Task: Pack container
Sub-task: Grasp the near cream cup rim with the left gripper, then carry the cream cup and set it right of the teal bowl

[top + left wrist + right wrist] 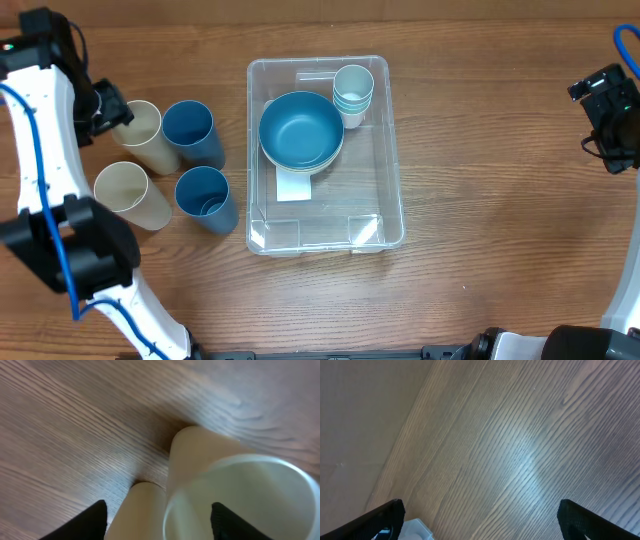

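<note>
Container [392, 150]: centre of the table [500, 260], holding a blue bowl [300, 130] and stacked pale cups [353, 93].
Left gripper [104, 106]: left of the container, fingers apart at a cream cup [150, 140].
Right gripper [608, 110]: well right of the container, fingers spread wide, holding nothing.

The container [350, 190] is a large clear plastic bin — rectangular, with rounded corners — standing upright and open in the middle of the overhead view. Its 2 long sides run from far to near. A white label [295, 187] lies on its base. In its far half sits a blue bowl [301, 130] and, just beside it in the far right corner, stacked white cups [353, 90].
</note>
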Motion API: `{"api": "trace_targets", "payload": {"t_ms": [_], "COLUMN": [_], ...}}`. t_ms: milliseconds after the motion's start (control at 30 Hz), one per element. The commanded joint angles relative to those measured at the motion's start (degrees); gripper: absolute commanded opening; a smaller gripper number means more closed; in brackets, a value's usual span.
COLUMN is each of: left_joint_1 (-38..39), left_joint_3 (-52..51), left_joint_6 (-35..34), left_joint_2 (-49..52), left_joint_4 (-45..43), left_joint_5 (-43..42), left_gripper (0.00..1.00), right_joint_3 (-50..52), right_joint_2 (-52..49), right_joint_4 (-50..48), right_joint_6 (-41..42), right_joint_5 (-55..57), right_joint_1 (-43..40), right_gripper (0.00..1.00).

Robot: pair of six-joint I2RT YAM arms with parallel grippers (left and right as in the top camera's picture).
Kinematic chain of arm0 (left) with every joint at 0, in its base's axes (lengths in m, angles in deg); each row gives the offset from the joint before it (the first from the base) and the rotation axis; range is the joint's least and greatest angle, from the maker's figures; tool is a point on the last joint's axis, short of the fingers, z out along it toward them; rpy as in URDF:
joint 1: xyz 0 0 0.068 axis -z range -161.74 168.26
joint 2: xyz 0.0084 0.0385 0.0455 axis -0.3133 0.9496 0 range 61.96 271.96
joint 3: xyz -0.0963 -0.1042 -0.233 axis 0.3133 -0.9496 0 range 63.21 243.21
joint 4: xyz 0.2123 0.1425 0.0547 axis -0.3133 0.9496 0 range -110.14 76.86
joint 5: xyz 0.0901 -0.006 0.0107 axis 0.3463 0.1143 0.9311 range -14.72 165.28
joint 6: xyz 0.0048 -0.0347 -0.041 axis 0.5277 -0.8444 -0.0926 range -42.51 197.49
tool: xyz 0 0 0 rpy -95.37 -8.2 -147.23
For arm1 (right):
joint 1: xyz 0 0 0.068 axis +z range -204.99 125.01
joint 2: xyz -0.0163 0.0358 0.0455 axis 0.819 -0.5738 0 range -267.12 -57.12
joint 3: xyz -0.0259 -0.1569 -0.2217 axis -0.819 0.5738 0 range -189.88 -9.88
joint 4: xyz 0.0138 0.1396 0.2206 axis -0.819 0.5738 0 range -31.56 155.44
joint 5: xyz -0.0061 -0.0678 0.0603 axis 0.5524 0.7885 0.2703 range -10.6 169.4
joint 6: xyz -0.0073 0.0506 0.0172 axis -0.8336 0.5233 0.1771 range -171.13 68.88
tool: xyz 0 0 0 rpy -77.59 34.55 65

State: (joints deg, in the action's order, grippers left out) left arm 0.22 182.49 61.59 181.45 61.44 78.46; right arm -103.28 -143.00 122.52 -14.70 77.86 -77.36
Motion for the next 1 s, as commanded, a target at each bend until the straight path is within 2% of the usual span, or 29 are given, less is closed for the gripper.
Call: {"api": "trace_targets", "payload": {"t_ms": [0,33,100,133,367,500,600,700,800,967], "left_joint_1": [0.1,0.1,0.1,0.1,0.5,4.6,14.0,28.6,40.5,50.0], "left_joint_3": [0.0,0.0,0.0,0.1,7.0,13.8,14.9,14.6,13.6,13.6], "left_joint_6": [1.6,1.6,1.6,1.6,1.6,3.2,4.0,4.6,4.6,4.5], "left_joint_2": [4.5,4.9,4.8,4.5,-4.3,-12.7,-18.5,-19.6,-16.2,-5.6], "left_joint_4": [0.5,0.3,-0.6,-0.8,0.8,3.3,5.0,7.4,7.8,7.5], "left_joint_5": [-0.2,-0.2,-0.1,0.3,1.7,0.3,-2.2,-1.7,-1.7,-1.3], "left_gripper": [0.50,0.45,0.12,0.04,0.04,0.04,0.04,0.04,0.04,0.04], "right_joint_3": [-0.5,-0.5,-0.5,-0.5,-0.5,-0.5,-0.5,-0.5,-0.5,-0.5], "right_joint_2": [0.2,0.2,0.2,0.2,0.2,0.2,0.2,0.2,0.2,0.2], "right_joint_4": [-0.3,-0.3,-0.3,-0.3,-0.3,-0.3,-0.3,-0.3,-0.3,-0.3], "right_joint_6": [0.3,0.3,0.3,0.3,0.3,0.3,0.3,0.3,0.3,0.3], "right_joint_5": [0.2,0.2,0.2,0.2,0.2,0.2,0.2,0.2,0.2,0.2], "right_joint_1": [0.1,0.1,0.1,0.1,0.1,0.1,0.1,0.1,0.1,0.1], "right_gripper": [1.00,1.00,1.00,1.00,1.00,1.00,1.00,1.00,1.00,1.00]}}
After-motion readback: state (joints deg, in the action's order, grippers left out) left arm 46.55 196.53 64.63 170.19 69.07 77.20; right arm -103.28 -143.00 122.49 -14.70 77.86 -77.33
